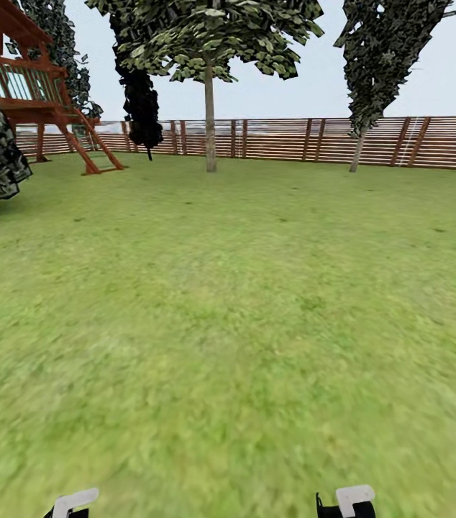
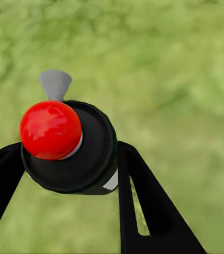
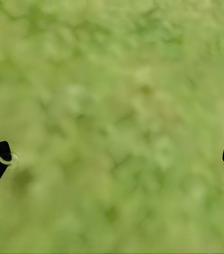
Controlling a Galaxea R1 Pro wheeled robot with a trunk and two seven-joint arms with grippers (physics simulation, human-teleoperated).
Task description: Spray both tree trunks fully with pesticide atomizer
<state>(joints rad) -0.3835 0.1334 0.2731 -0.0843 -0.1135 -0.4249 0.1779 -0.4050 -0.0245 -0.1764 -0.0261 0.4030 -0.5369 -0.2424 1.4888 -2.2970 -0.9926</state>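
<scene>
left gripper (image 2: 69,174) fingers clamped on pesticide atomizer (image 2: 72,145), black body visible under red cap | right gripper (image 3: 112,164) fingers spread wide, empty, tips cut off, over lawn (image 3: 117,79)

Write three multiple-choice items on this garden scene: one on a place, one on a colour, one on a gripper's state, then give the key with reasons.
1. Where does the red playset stand in the head view?
A. at the far left by the fence
B. at the far right
C. in the middle of the lawn

2. What colour is the round cap of the atomizer in the left gripper?
A. blue
B. red
C. yellow

3. How does the right gripper stand?
A. shut on the atomizer
B. shut on a branch
C. open, with only grass between its fingers

Key: 1 A, the playset rises at the upper left before the slat fence. 2 B, the left wrist view shows a glossy red cap on a black body. 3 C, the right wrist view shows the fingertips wide apart over bare lawn.
</scene>
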